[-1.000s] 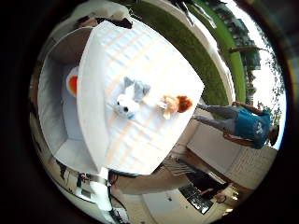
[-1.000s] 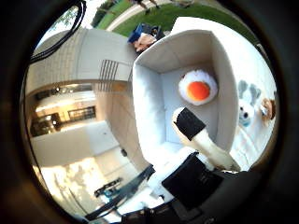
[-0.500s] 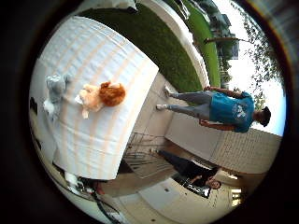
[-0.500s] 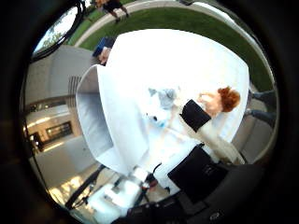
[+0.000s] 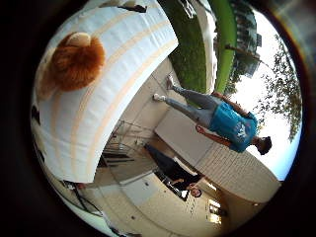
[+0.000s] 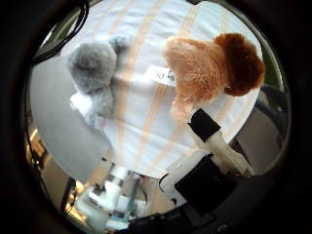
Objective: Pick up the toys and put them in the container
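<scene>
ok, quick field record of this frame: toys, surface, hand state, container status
toys: tan plush lion with brown mane; grey plush toy
surface: both lie on a white cloth with pale orange stripes, apart from each other, a white tag between them
hand: right hand, a finger extended straight, its black tip beside the lion; nothing held
proximity: lion close to the palm
container: grey side wall visible at the left, beside the grey toy
toys in container: fried-egg plush
</scene>
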`<state>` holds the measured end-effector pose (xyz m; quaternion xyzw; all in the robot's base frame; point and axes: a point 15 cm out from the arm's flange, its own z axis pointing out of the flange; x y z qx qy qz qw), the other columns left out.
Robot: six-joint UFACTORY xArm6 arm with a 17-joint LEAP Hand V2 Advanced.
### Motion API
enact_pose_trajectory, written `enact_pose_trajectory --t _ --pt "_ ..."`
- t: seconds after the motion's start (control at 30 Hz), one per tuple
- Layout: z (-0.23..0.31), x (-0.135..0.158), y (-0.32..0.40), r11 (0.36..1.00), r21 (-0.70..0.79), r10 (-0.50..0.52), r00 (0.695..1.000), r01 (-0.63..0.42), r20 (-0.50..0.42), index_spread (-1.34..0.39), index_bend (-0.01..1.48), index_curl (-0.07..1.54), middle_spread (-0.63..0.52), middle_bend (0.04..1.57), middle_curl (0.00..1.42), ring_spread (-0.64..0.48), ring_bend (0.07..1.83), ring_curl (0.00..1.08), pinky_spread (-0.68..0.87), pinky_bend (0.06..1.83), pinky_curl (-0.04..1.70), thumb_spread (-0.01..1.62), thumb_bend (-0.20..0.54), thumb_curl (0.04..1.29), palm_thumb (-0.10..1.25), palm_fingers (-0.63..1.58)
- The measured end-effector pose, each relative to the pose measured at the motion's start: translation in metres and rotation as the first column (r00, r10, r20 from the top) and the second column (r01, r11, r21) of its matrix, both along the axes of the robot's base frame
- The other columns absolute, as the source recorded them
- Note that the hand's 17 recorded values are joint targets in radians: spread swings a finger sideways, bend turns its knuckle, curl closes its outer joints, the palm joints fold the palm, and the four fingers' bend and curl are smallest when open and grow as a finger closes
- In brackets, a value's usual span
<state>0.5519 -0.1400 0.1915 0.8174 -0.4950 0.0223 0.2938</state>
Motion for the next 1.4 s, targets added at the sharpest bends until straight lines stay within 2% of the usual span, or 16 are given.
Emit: enact_pose_trajectory --t 0.13,0.2,0.27,0.33,0.37,0.43,0.53,0.67,0.8,0.87,1.03,1.13,1.23,1.4 --pt "-0.018 -0.002 0.001 1.0 -0.009 -0.001 1.0 0.0 -0.031 -0.18 0.21 0.34 -0.02 0.18 0.34 0.23 0.31 0.31 0.39 0.34 0.26 1.08 -0.026 0.36 0.69 0.17" --pt "-0.019 -0.002 0.001 1.0 -0.012 0.001 0.999 -0.002 -0.033 -0.2 0.23 0.35 -0.05 0.23 0.35 0.22 0.35 0.32 0.39 0.31 0.24 1.08 -0.024 0.35 0.71 0.36" --pt "-0.018 -0.002 -0.001 1.0 -0.021 0.007 0.999 -0.007 -0.035 -0.24 0.16 0.33 -0.08 0.32 0.39 0.17 0.52 0.35 0.37 0.34 0.22 1.08 -0.026 0.35 0.71 0.65" --pt "-0.016 -0.002 -0.001 1.0 -0.021 0.007 0.999 -0.007 -0.033 -0.28 0.07 0.28 -0.11 0.44 0.44 0.14 0.7 0.41 0.35 0.39 0.24 1.08 -0.022 0.36 0.73 0.8" --pt "-0.012 -0.002 -0.001 1.0 -0.021 0.009 1.0 -0.01 -0.029 -0.31 0.05 0.26 -0.13 0.53 0.49 0.13 0.85 0.47 0.34 0.42 0.26 1.08 -0.023 0.36 0.73 0.86" --pt "-0.005 -0.004 -0.002 1.0 -0.021 0.006 1.0 -0.006 -0.027 -0.36 0.1 0.24 -0.16 0.63 0.55 0.1 0.99 0.55 0.34 0.46 0.28 1.08 -0.025 0.36 0.74 0.88" --pt "0.011 -0.007 -0.006 1.0 -0.018 -0.008 1.0 0.008 -0.013 -0.44 0.17 0.22 -0.2 0.75 0.64 0.05 1.15 0.64 0.34 0.6 0.34 1.07 -0.021 0.37 0.76 0.92" --pt "0.036 -0.014 -0.012 1.0 0.001 -0.031 0.999 0.031 0.02 -0.58 0.21 0.19 -0.25 0.87 0.77 -0.01 1.22 0.71 0.34 0.96 0.49 1.07 0.01 0.42 0.89 1.03" --pt "0.06 -0.031 -0.005 0.997 0.051 -0.065 0.998 0.064 0.018 -0.7 0.27 0.18 -0.27 0.95 0.87 -0.05 1.26 0.76 0.31 1.17 0.62 1.09 0.03 0.48 0.98 1.03" --pt "0.074 -0.047 0.0 0.993 0.081 -0.086 0.996 0.087 -0.014 -0.77 0.33 0.19 -0.28 0.98 0.92 -0.07 1.28 0.78 0.29 1.23 0.68 1.11 0.025 0.51 1.0 1.0" --pt "0.131 -0.097 0.034 0.977 0.186 -0.092 0.992 0.107 -0.086 -0.89 0.44 0.2 -0.29 1.03 1.0 -0.09 1.34 0.82 0.25 1.3 0.78 1.13 -0.005 0.55 0.99 0.93" --pt "0.175 -0.119 0.07 0.966 0.254 -0.034 0.998 0.048 -0.062 -0.95 0.5 0.22 -0.29 1.05 1.04 -0.1 1.36 0.83 0.23 1.34 0.83 1.15 -0.011 0.58 0.99 0.89" --pt "0.213 -0.135 0.114 0.945 0.324 0.04 0.999 -0.041 0.009 -1.02 0.56 0.24 -0.29 1.08 1.08 -0.11 1.39 0.85 0.21 1.36 0.88 1.15 -0.011 0.61 0.98 0.86" --pt "0.252 -0.16 0.212 0.851 0.485 0.172 0.979 -0.203 0.109 -1.08 0.62 0.28 -0.29 1.11 1.11 -0.12 1.41 0.86 0.19 1.4 0.93 1.15 -0.013 0.63 0.98 0.83"
